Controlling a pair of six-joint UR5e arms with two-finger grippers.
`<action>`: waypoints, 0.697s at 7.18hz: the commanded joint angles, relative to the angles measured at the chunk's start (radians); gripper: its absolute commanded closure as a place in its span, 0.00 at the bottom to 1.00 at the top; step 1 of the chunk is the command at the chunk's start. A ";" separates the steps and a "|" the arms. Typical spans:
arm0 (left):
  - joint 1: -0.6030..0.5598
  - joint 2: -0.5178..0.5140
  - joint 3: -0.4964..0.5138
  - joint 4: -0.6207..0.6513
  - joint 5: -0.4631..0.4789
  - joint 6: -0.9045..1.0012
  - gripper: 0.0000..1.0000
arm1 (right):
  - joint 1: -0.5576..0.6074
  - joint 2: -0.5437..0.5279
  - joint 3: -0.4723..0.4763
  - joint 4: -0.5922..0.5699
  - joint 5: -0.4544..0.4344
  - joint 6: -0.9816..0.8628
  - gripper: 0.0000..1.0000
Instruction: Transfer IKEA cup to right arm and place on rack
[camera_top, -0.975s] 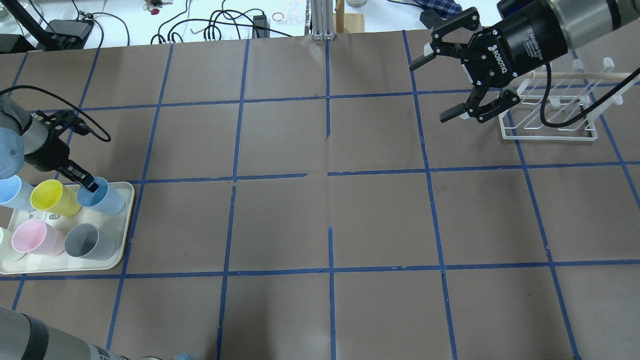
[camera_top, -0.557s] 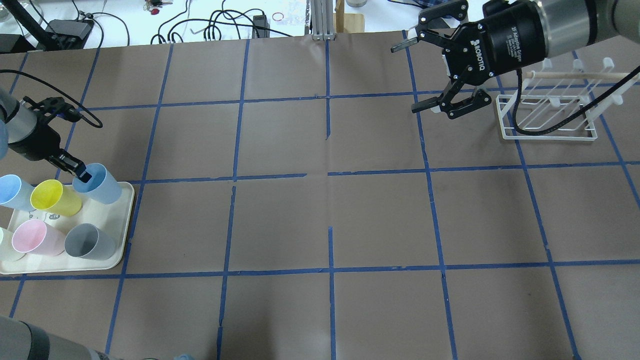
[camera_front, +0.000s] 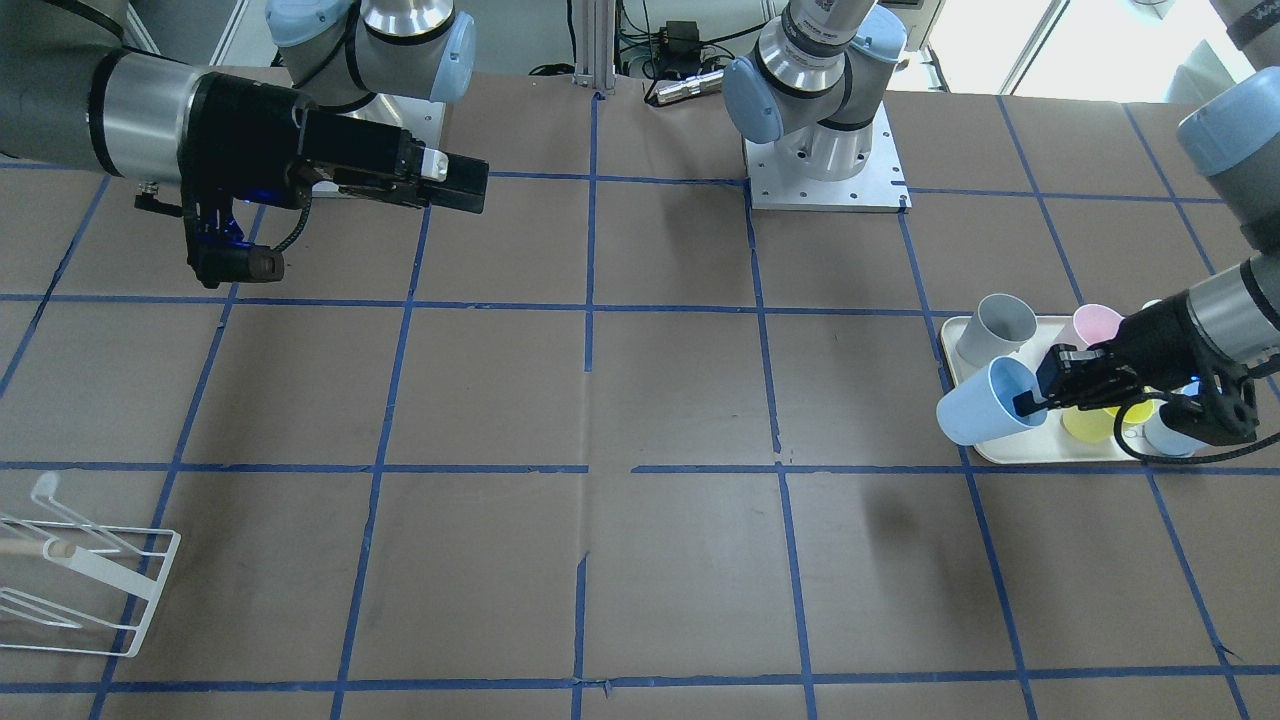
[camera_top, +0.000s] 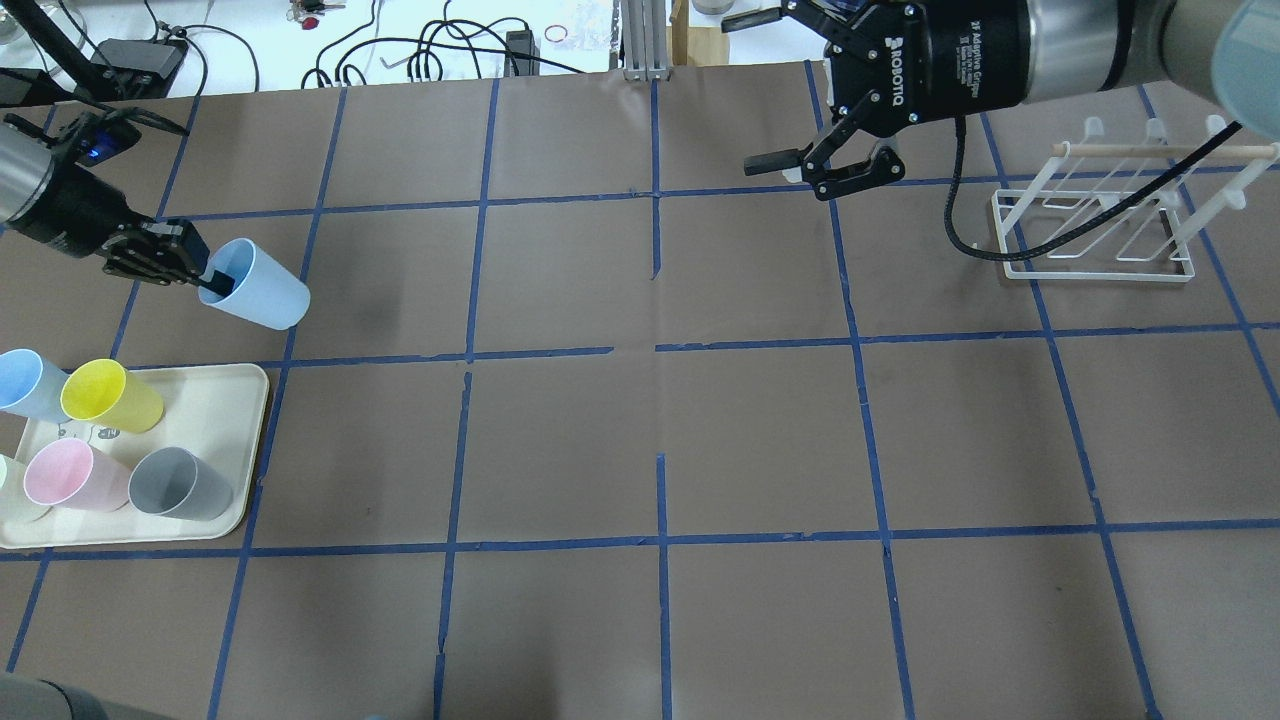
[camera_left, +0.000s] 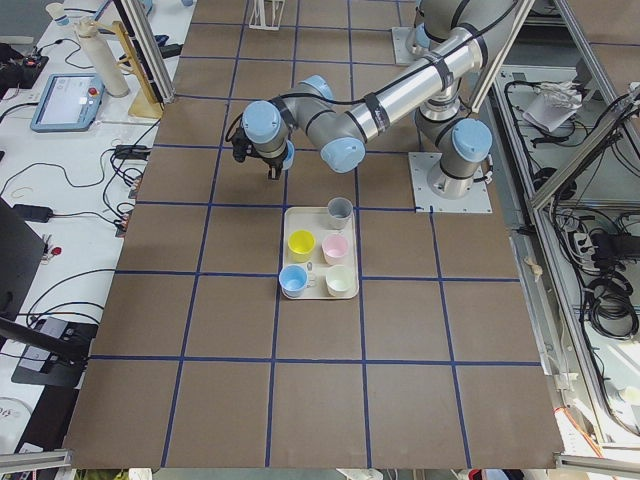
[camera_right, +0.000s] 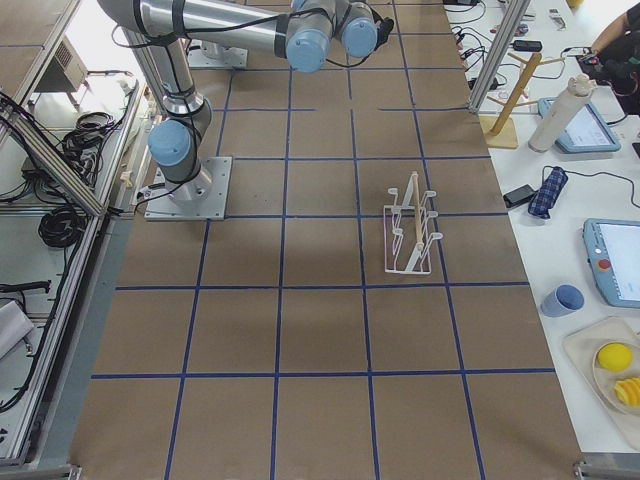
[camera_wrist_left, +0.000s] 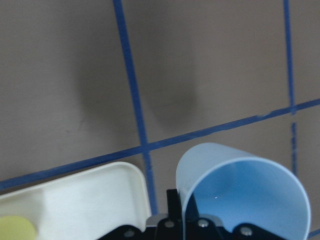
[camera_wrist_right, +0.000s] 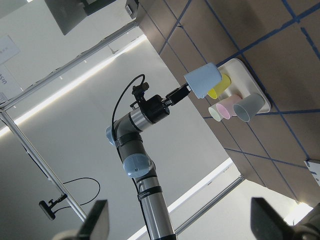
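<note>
The IKEA cup (camera_top: 258, 287), pale sky-blue, hangs tilted in the air beyond the cream tray (camera_top: 222, 405), near the table's left end. My left gripper (camera_top: 213, 283) is shut on its rim, one finger inside the cup. The cup also shows in the front view (camera_front: 985, 405), in the left wrist view (camera_wrist_left: 245, 192) and, small, in the right wrist view (camera_wrist_right: 202, 80). My right gripper (camera_top: 762, 90) is open and empty, high over the far table, left of the white wire rack (camera_top: 1100, 277). The rack holds nothing.
On the tray stand a second blue cup (camera_top: 22, 383), a yellow cup (camera_top: 108, 396), a pink cup (camera_top: 68, 475) and a grey cup (camera_top: 182, 486). The right arm's black cable (camera_top: 1040, 250) hangs over the rack. Blue tape lines grid the brown table.
My left gripper has lifted the blue cup out of the tray and carried it up and toward the far side. My right gripper has moved left, away from the rack, still open.
</note>
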 joint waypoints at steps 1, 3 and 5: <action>-0.047 0.076 0.009 -0.255 -0.253 -0.206 1.00 | 0.017 0.013 0.002 -0.005 0.011 -0.132 0.00; -0.130 0.158 0.009 -0.436 -0.414 -0.325 1.00 | 0.017 0.030 -0.001 -0.005 0.020 -0.238 0.00; -0.190 0.224 0.001 -0.616 -0.604 -0.345 1.00 | 0.019 0.033 0.001 -0.007 0.043 -0.343 0.00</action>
